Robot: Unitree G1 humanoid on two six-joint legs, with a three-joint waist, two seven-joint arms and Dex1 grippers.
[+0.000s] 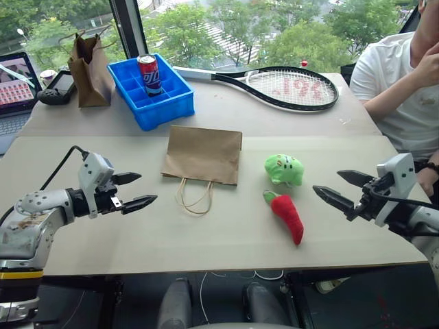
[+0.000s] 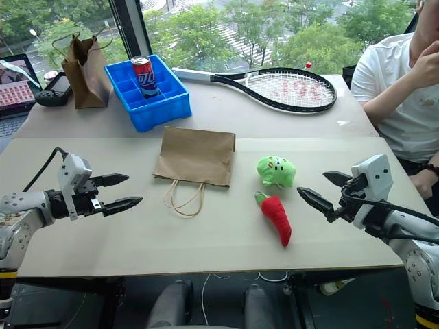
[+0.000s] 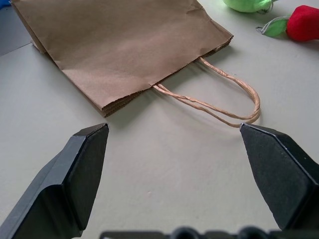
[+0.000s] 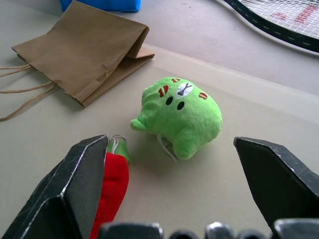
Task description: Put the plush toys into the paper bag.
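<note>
The paper bag [image 1: 202, 155] lies flat and folded in the middle of the table, its twine handles [image 1: 194, 197] toward the front edge. To its right rest the plush toys: a round light-green creature [image 1: 284, 169] and, just in front of it, a red chili pepper [image 1: 287, 216] with a green stem. My left gripper [image 1: 134, 189] hovers open to the left of the bag, pointing at it. On the far right my right gripper [image 1: 336, 188] stands open, aimed at the two toys with nothing between its fingers.
A blue divided tray [image 1: 151, 90] holding a soda can [image 1: 149, 73] stands behind the bag. A darker paper bag [image 1: 89, 72] is at the back left beside a laptop [image 1: 15, 89]. A tennis racket [image 1: 281, 86] lies at the back. A person [image 1: 401, 75] sits at the right.
</note>
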